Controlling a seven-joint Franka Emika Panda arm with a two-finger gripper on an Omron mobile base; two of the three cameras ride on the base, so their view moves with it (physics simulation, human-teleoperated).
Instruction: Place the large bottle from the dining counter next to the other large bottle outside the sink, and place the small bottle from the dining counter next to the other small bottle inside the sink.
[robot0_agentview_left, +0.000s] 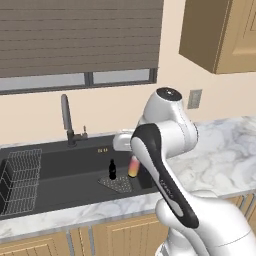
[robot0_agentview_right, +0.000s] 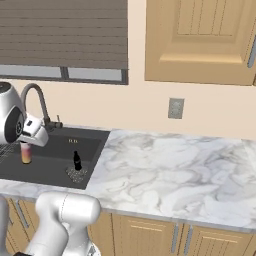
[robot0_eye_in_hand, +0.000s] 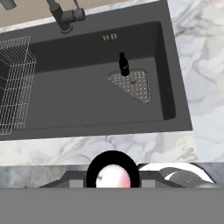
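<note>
Marble worktop (robot0_agentview_right: 165, 170) runs along a cream wall, with a window and slatted blind above and tan cabinets overhead and below. The dark sink (robot0_agentview_left: 65, 172) is set into the worktop; a wire rack (robot0_agentview_left: 20, 177) sits at its left end and a grey tap (robot0_agentview_left: 66, 120) stands at the back rim.

The other small bottle (robot0_agentview_left: 112, 169), all dark, stands upright on the perforated corner strainer (robot0_eye_in_hand: 131, 84) inside the basin.

The gripper (robot0_agentview_left: 134, 159) hangs in front of the sink, closed on the small bottle (robot0_agentview_left: 133, 166), pink fading to orange, held upright. It hangs well in front of the dark bottle, apart from it.
</note>
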